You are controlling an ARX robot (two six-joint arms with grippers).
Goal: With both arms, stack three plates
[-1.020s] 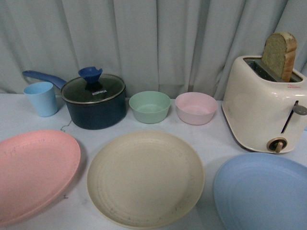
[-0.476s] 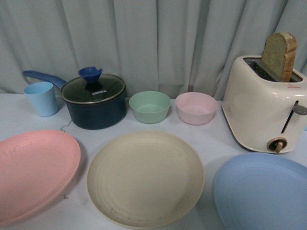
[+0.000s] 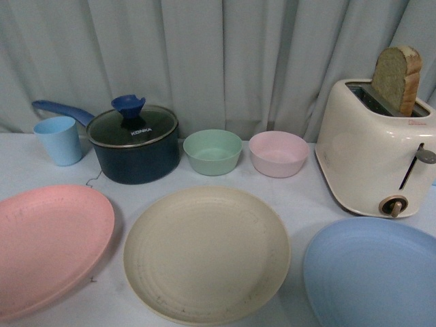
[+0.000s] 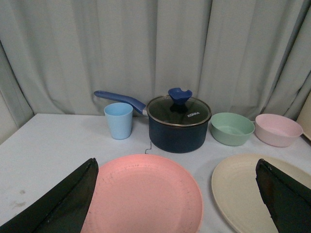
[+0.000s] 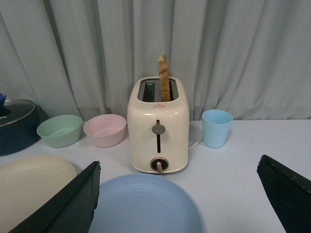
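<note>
Pinching rims should suit the light, stiff-looking round matte pink plate (image 3: 51, 248), beige-cream plate (image 3: 206, 253) and light blue plate (image 3: 375, 272), lying apart along your desk (image 3: 300, 197); left gripper (image 4: 175, 162) and right gripper (image 5: 179, 162) gape empty.

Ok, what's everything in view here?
Round matte pink plate: one, pink, front left.
Round matte beige plate: one, cream, front centre.
Round matte light blue plate: one, blue, front right.
Glass-lidded saucepan: one, dark blue, back left.
Two-slot toaster: one, cream, back right.
Bread slice: one, brown, upright in toaster.
Plastic cups: two, light blue, one by saucepan, one by toaster.
Small round bowls: two, green and pink, back centre.
Curtain: one, grey, backdrop.
Left gripper: one, black, open, facing pink plate.
Right gripper: one, black, open, facing blue plate.
</note>
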